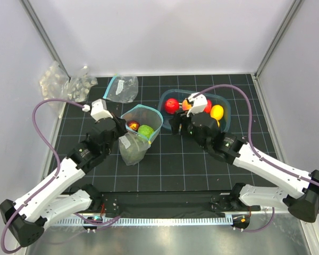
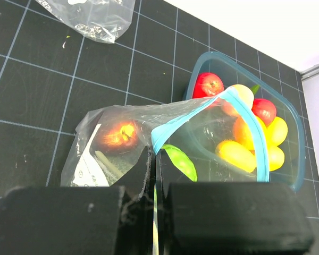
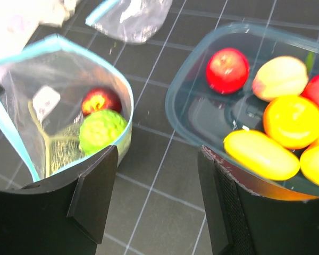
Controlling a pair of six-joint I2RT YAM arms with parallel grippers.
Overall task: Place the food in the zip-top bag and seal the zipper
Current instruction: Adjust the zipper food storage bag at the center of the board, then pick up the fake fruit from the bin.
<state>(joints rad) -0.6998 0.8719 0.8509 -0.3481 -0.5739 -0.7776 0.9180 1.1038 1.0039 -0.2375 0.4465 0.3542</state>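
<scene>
The clear zip-top bag (image 1: 140, 127) stands open left of centre, its teal zipper strip (image 1: 149, 110) ringing the mouth. Inside lie a red-orange ball (image 1: 133, 126) and a green ball (image 1: 145, 130). My left gripper (image 1: 120, 133) is shut on the bag's near rim; in the left wrist view the gripper (image 2: 155, 159) pinches the teal strip (image 2: 167, 126). My right gripper (image 1: 176, 125) is open and empty, and in the right wrist view it (image 3: 157, 175) hovers at the edge of the tub nearest the bag (image 3: 21, 106). The green ball (image 3: 100, 130) shows in the bag.
A clear teal tub (image 1: 224, 102) at the back right holds a red ball (image 1: 171, 105), a lemon (image 1: 217, 112) and other fruits. A second, flat zip bag (image 1: 122, 87) lies at the back. Packs of white lumps (image 1: 64, 82) sit at the far left by the wall.
</scene>
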